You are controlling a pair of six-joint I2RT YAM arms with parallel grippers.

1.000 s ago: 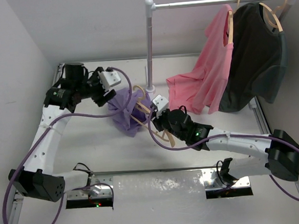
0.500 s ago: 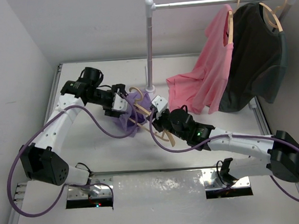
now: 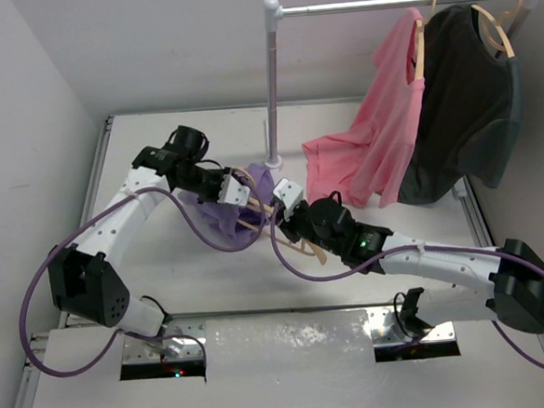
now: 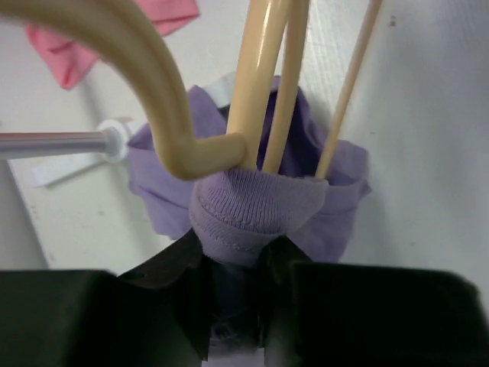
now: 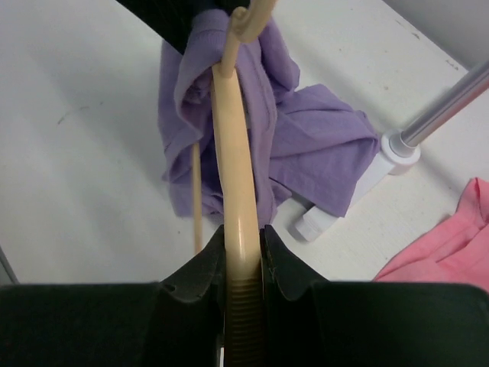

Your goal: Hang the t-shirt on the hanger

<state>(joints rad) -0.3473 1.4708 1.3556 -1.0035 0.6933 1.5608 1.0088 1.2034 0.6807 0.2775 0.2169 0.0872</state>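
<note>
The lavender t-shirt [image 3: 219, 223] lies bunched mid-table, with the tan hanger [image 3: 303, 249] pushed into it. My left gripper [image 3: 237, 193] is shut on the shirt's ribbed collar [image 4: 256, 210], just below the hanger's hook [image 4: 153, 73] and its two arms [image 4: 263, 84]. From the right, my right gripper [image 3: 288, 212] is shut on one hanger arm [image 5: 237, 160], its jaws tight against both sides of the ribbed end. The t-shirt [image 5: 306, 134] drapes over the far part of that arm. The thin crossbar [image 5: 196, 199] shows beside it.
A clothes rack pole [image 3: 271, 83] stands on a white base [image 3: 271, 162] just behind the shirt. A pink shirt [image 3: 371, 150] and a black shirt [image 3: 466, 106] hang from its rail at the right. Walls close in the left and back.
My left arm swung in from the back left to the shirt, and its jaws closed on the collar by the hanger's neck. The right gripper kept its hold, shifting slightly.
</note>
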